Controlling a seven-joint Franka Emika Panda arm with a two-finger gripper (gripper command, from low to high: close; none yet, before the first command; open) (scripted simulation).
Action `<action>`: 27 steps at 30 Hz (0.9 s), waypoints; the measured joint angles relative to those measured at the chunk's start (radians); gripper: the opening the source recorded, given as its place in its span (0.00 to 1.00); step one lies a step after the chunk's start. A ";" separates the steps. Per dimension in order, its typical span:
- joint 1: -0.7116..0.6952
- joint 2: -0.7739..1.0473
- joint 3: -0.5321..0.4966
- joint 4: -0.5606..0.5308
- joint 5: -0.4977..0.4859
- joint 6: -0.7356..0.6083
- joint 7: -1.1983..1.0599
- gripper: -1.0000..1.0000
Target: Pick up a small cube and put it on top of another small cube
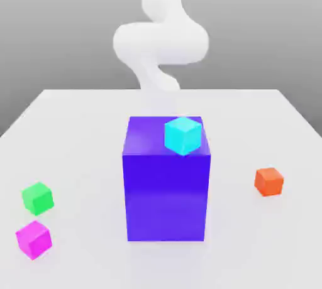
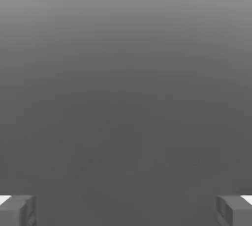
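Right, the gripper stands wide with nothing between its fingers, and up at the top centre of the exterior view the white arm rises behind a big blue block. The cyan cube sits just above the middle of the frame, at the block's top, towards its right-hand side; lower left come the green cube and the magenta cube, and off to the right, the orange cube. Which one's wanted, the task doesn't say! Now, the danger: that block stands tall in the middle, so a low sweep across could clip it and knock the cyan cube off. Green and magenta lie near each other, and a wide hand coming down on one might nudge the other; all sit turned, so a misaligned grip could pinch corners. As for room, orange has open table all round, the lower-left pair are nearer the frame's left edge, and cyan lies close to the block's rim, with little margin there.
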 joint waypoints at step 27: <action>-0.253 0.987 -0.249 -0.153 0.196 0.404 -0.097 0.50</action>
